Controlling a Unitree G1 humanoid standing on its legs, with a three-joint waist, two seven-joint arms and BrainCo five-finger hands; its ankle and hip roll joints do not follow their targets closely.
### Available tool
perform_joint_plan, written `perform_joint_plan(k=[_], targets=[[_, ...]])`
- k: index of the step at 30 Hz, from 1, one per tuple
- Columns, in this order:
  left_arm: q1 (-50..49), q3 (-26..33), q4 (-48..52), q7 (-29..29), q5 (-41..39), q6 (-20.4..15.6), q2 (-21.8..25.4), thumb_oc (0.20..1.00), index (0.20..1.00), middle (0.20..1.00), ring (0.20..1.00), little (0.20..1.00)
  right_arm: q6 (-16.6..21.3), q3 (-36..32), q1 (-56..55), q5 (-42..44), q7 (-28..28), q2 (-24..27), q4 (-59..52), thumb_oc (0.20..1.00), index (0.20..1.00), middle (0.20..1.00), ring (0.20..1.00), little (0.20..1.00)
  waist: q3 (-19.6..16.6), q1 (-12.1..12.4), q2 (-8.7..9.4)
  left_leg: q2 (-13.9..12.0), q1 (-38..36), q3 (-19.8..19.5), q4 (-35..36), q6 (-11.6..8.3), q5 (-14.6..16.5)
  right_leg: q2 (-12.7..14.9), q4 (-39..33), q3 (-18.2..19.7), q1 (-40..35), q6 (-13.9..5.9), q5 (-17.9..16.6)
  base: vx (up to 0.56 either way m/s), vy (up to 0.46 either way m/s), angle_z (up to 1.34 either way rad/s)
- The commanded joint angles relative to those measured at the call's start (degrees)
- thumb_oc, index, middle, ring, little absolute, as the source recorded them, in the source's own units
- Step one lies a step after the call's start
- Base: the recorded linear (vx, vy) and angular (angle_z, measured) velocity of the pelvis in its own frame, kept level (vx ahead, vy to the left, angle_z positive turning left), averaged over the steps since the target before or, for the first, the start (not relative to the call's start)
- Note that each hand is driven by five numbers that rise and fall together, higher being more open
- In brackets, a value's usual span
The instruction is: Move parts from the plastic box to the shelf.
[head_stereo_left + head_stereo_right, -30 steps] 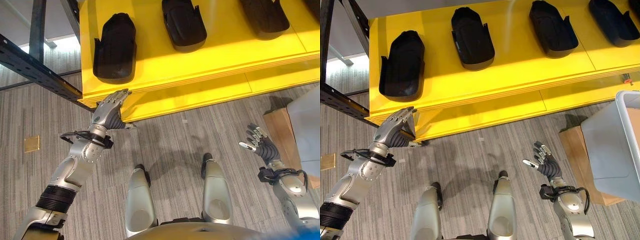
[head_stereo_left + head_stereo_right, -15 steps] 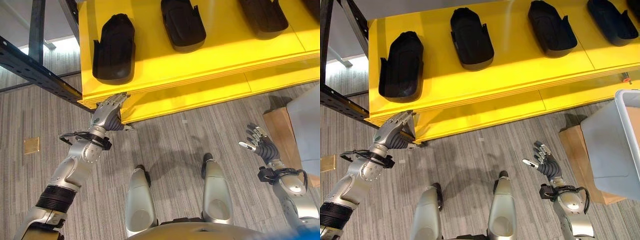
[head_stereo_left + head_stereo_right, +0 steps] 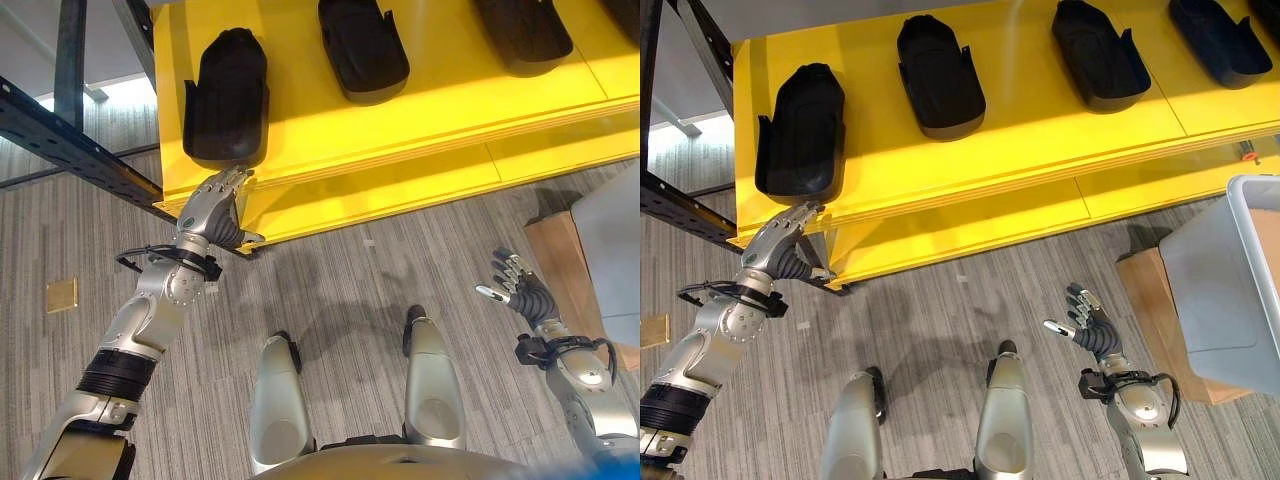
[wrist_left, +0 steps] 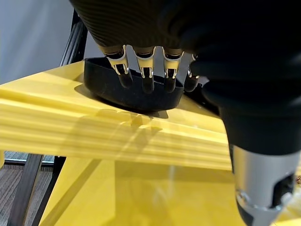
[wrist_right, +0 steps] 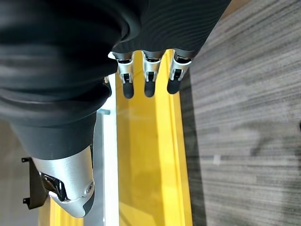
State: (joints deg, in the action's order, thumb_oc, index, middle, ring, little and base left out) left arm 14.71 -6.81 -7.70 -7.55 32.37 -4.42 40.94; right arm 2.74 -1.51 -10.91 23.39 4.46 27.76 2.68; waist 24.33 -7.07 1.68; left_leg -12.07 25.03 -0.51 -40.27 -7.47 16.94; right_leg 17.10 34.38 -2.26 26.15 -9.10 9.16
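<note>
**Left hand at the shelf edge**

The left hand (image 3: 212, 208) is now moved closer to the leftmost black part (image 3: 226, 97) on the yellow shelf (image 3: 330, 140), fingers straight, holding nothing. The right hand (image 3: 1087, 322) is kept spread over the floor. The grey plastic box (image 3: 1225, 290) is seen more fully from the right eye.
</note>
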Motion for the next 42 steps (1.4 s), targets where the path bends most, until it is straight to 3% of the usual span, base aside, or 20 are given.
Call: perform_joint_plan(k=[1, 24, 41, 42], targets=[[1.3, 0.4, -1.9, -2.6, -1.1, 0.1, 2.2, 1.0, 1.0, 1.0, 1.0, 1.0, 1.5, -1.1, 1.1, -0.7, 0.5, 0.5, -2.1, 1.0, 1.0, 1.0, 1.0, 1.0, -3.0, -0.4, 0.94, 0.2, 1.1, -1.8, 3.6, 2.0, -2.7, 0.5, 2.2, 0.0, -4.8, 3.36, 7.5, 0.0, 0.0, 0.0], [17.3, -9.7, -15.7, -2.2, -4.5, 2.6, 0.4, 1.0, 1.0, 1.0, 1.0, 1.0, 1.5, -0.1, 1.4, -0.7, 1.4, 1.8, -2.9, 1.0, 1.0, 1.0, 1.0, 1.0, -3.3, -2.4, 1.67, -0.1, 3.0, -1.6, 1.8, 2.09, -2.6, 0.1, 3.9, 1.1, -2.4, 3.44, 7.6, 0.0, 0.001, -0.01], [21.0, -10.3, -18.3, -3.1, -6.3, 3.2, 1.0, 1.0, 1.0, 1.0, 1.0, 1.0, 1.5, -0.1, 0.7, -0.3, 1.4, 2.2, -2.8, 1.0, 1.0, 1.0, 1.0, 1.0, -3.6, -2.9, 1.83, -0.3, 3.9, -1.4, 0.8, 2.05, -2.3, -0.2, 5.1, 1.9, -1.1, 3.54, 8.0, 0.01, 0.001, -0.04], [21.6, -10.3, -19.0, -3.1, -6.4, 3.4, 1.5, 1.0, 1.0, 1.0, 1.0, 1.0, 1.5, -0.2, 0.4, -0.3, 1.5, 2.3, -2.8, 1.0, 1.0, 1.0, 1.0, 1.0, -3.9, -3.0, 1.79, -0.4, 3.3, -1.5, 0.3, 1.7, -0.8, -0.3, 5.5, 2.2, -1.5, 3.27, 9.3, 0.09, -0.005, -0.02]])
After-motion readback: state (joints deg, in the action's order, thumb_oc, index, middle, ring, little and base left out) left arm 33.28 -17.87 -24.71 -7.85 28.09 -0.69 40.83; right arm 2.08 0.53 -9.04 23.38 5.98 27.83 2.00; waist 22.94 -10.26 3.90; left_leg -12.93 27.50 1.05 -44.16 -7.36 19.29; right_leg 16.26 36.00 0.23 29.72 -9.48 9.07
